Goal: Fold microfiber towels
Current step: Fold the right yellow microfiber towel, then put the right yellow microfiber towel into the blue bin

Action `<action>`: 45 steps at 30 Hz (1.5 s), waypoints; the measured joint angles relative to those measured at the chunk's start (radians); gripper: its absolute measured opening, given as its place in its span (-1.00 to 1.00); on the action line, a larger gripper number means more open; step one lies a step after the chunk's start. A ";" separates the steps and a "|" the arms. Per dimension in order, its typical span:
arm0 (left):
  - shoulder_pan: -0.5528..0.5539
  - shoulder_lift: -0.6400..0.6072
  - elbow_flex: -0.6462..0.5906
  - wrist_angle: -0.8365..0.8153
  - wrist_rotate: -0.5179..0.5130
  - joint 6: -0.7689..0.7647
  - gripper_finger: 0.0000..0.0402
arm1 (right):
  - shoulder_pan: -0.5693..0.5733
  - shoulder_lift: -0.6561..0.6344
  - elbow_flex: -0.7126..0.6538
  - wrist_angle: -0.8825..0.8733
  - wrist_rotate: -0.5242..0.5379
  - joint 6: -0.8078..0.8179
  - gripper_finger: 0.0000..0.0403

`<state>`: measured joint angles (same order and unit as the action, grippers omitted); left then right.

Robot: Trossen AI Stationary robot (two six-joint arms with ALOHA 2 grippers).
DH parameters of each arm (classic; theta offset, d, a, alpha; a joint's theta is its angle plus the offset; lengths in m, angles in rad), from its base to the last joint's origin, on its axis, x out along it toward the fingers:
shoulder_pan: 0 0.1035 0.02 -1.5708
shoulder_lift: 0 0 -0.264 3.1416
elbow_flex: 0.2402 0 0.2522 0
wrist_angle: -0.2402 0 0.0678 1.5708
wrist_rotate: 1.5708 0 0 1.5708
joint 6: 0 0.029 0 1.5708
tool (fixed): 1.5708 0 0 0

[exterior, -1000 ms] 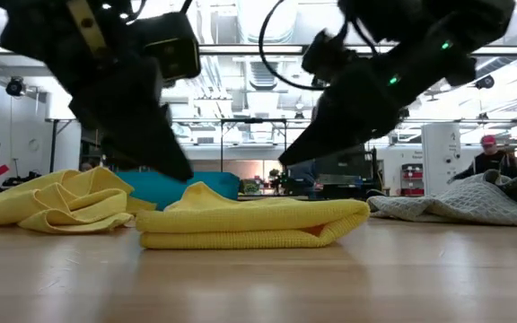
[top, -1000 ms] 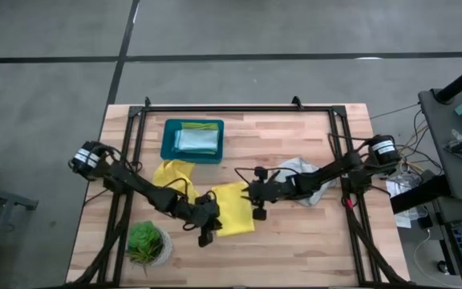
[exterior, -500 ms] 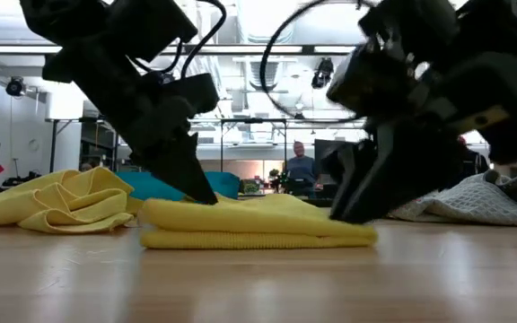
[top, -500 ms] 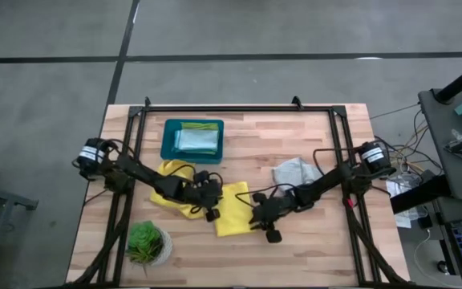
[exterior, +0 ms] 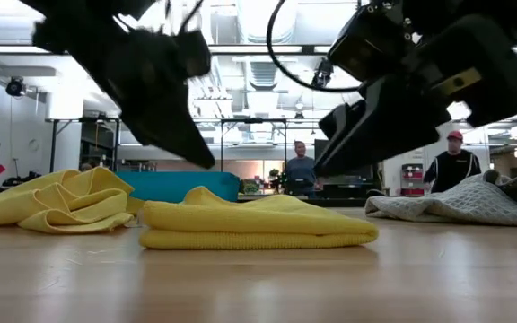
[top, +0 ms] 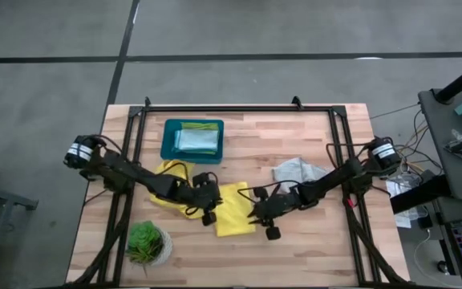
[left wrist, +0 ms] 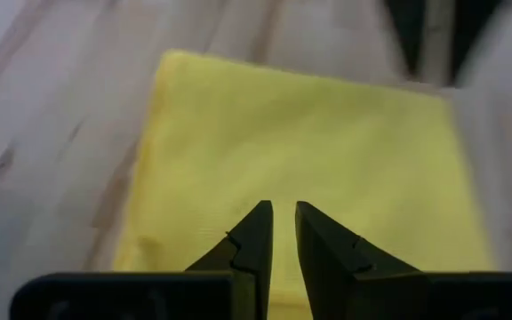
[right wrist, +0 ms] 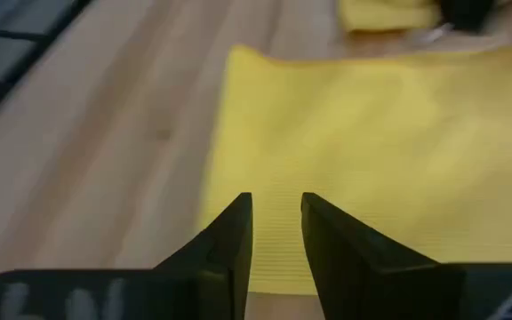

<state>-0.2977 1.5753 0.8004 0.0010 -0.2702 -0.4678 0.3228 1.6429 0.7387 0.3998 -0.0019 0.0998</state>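
— What lies at the left of the frame?

— My left gripper (top: 209,210) hovers at the left edge of the folded yellow microfiber towel (top: 235,209), at the picture's centre on the wooden table (top: 311,241). Its fingers (left wrist: 254,233) are nearly together, holding nothing. Up-left of it lies a crumpled yellow towel (top: 169,171).

— And to the right?

— My right gripper (top: 261,222) sits at the folded towel's right edge, fingers (right wrist: 229,233) close together, empty. Further right, a rumpled pale grey towel (top: 295,169) rests apart.
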 joint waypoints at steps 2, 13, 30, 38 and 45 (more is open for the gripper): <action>-0.030 -0.002 0.003 0.028 0.001 0.002 -0.81 | -0.006 -0.003 0.000 0.008 0.049 -0.049 -0.55; -0.181 0.126 0.028 0.138 0.000 -0.122 -0.81 | -0.118 0.065 -0.006 0.183 0.188 -0.097 -0.55; -0.197 0.152 0.026 0.084 0.058 -0.174 -0.81 | -0.214 0.087 -0.009 0.183 0.186 -0.006 -0.55; -0.189 0.061 0.023 0.042 0.016 -0.227 -0.81 | -0.199 -0.078 -0.007 -0.028 0.162 0.191 -0.55; -0.134 0.055 0.003 0.033 -0.047 -0.424 -0.70 | -0.172 -0.151 -0.008 -0.191 -0.023 0.448 -0.43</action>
<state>-0.4319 1.6306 0.8036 0.0338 -0.3168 -0.8921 0.1509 1.4918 0.7307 0.2088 -0.0246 0.5473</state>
